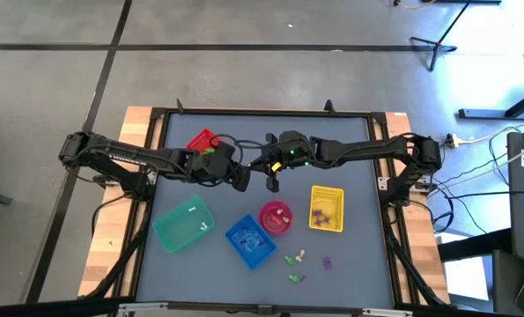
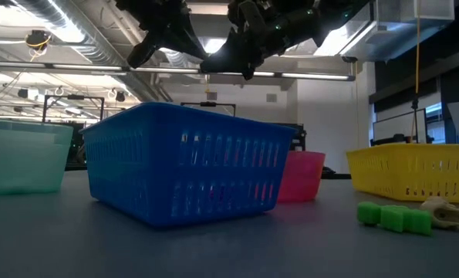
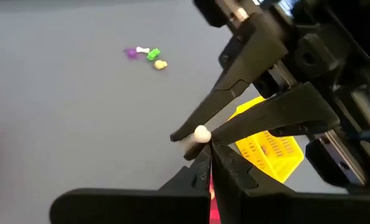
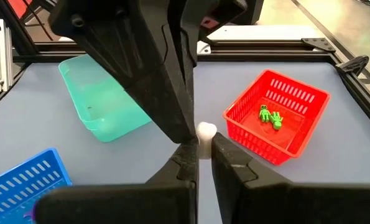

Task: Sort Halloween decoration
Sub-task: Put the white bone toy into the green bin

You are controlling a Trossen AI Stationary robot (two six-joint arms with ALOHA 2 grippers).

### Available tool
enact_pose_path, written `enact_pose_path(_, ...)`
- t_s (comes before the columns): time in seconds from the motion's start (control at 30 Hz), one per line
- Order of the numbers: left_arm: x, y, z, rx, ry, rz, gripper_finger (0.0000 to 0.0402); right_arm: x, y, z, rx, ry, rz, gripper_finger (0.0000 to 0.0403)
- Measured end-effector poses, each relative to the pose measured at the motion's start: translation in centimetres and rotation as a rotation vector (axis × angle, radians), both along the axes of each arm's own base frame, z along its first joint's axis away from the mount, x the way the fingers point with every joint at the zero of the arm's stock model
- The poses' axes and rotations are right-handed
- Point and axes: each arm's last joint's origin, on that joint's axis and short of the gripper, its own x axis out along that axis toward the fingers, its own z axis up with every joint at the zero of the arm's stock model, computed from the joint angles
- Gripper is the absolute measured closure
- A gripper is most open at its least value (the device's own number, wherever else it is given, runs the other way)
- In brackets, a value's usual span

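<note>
Both my arms meet above the middle of the surface, well clear of it, for a hand-over. My right gripper [image 4: 198, 149] is pinched nearly shut on a small white trinket [image 4: 206, 132], a rounded piece I cannot identify further. My left gripper [image 3: 209, 163] is fully closed, with its tips against the same white trinket [image 3: 201, 134]. I judge the piece is being passed across so that the arm nearer the right basket can drop it there. Whether both grippers carry its weight I cannot tell.

Below us, the red basket [image 4: 278, 118] sits at the far left with two green figures [image 4: 270, 116] inside. The teal basket [image 1: 183, 224] lies nearer on the left, the blue basket [image 1: 249, 240] beside it, then the pink bowl [image 1: 275, 217] and the yellow basket [image 1: 326, 209] to the right, which holds some purple bits. A few unsorted trinkets [image 1: 297, 261], green, purple and cream, lie loose on the near part of the surface, just in front of the bowl.

The surface [image 1: 358, 264] is plain grey with a dark frame round it, standing on a concrete floor. Behind it the room shows ceiling ducts, strip lights and a stand leg.
</note>
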Motion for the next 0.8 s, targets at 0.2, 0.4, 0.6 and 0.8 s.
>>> enact_pose_path(0.2,-0.42,-0.14,0.83,0.050,-0.006,-0.112,0.0401,-0.16,0.04,-0.28,0.005,0.041,0.001,0.0379)
enact_pose_path(0.4,-0.42,-0.17,0.85,0.100,0.015,-0.158,0.0370,-0.17,0.19,-0.26,0.028,0.038,0.046,0.0379)
enact_pose_path(0.6,-0.48,0.05,0.90,0.152,0.023,-0.098,0.0298,-0.18,0.36,-0.23,0.052,0.032,0.095,0.0379)
enact_pose_path(0.8,-0.20,0.06,0.58,0.095,0.003,-0.044,0.0269,-0.18,0.35,-0.25,0.052,0.032,0.094,0.0379)
